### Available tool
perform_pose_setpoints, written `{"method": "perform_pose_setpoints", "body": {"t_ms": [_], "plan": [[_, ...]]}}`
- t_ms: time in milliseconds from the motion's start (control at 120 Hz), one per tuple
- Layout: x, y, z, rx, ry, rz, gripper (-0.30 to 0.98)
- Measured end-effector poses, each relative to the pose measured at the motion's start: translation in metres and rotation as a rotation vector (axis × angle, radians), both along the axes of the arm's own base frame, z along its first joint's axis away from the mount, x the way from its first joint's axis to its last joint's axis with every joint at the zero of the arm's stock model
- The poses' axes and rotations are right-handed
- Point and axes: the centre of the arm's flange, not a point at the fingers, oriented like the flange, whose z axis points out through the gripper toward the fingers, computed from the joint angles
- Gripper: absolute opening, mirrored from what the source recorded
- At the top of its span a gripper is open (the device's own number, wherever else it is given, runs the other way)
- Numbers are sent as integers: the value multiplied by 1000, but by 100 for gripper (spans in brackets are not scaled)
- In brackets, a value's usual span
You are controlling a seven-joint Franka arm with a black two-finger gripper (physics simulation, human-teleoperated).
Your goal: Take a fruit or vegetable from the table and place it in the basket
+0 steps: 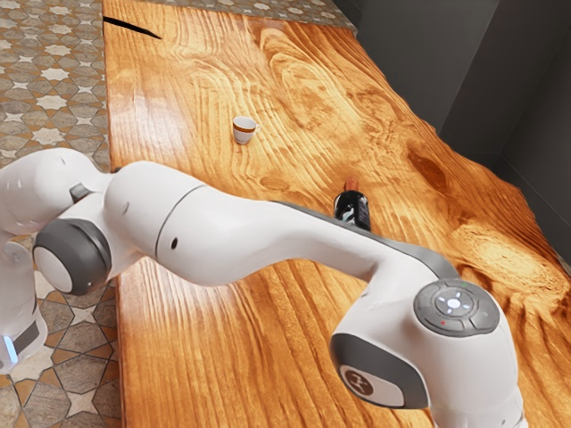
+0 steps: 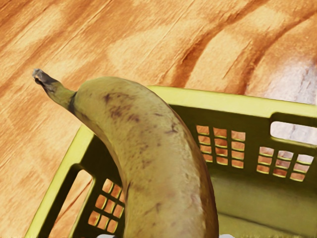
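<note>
As the banana [image 2: 158, 158] bows lengthwise, stem [image 2: 52, 87] beyond basket [image 2: 237, 100], my fingers' state is unclear.

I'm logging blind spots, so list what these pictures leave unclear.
- Banana: one end, cut off by the wrist view's lower edge.
- Basket: cut off by the wrist view's right and lower edges.
- Bottle: partly behind the arm, exterior view; label too small to read.
- Dark strip: too thin to name, exterior view.
</note>
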Motion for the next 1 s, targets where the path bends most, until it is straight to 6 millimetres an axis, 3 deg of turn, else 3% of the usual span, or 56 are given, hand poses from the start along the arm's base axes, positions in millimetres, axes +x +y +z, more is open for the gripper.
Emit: {"method": "perform_pose_setpoints", "body": {"t_ms": [233,542,892,1000], "plan": [[-23,-20,-7,10,9,-28,19],[-15,-18,-36,42,38,-4,20],[-11,-13,-48,75,65,20,21],[-12,-13,-49,79,68,17,41]]}}
